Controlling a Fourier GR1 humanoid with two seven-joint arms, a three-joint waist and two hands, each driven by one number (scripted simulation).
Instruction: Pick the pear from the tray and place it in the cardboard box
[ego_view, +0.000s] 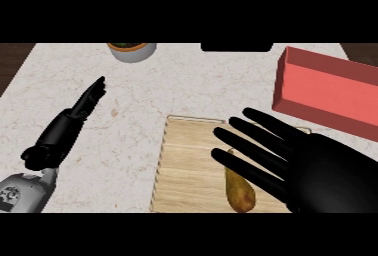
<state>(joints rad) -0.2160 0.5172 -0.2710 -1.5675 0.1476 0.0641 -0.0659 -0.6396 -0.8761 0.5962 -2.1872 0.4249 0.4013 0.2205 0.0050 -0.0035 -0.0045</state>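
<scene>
Reach step: right robot hand (325, 172), fingers spread and grasping nothing, hovers over the brownish-yellow pear (240, 192) lying on the light wooden tray (188, 160) — next: lower, curl round it. Red-sided cardboard box (332, 92) stands beyond; left robot hand (87, 102) released on the pale marbled tabletop (170, 85).

No text, label, brand, number or sign can be read anywhere: every surface in the head view is unmarked.

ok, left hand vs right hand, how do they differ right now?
The left hand shows edge-on over bare counter, fingers straight, far from the tray. The right hand is spread palm-down over the tray, its fingers partly covering the pear. Both are black, open and hold nothing.
</scene>
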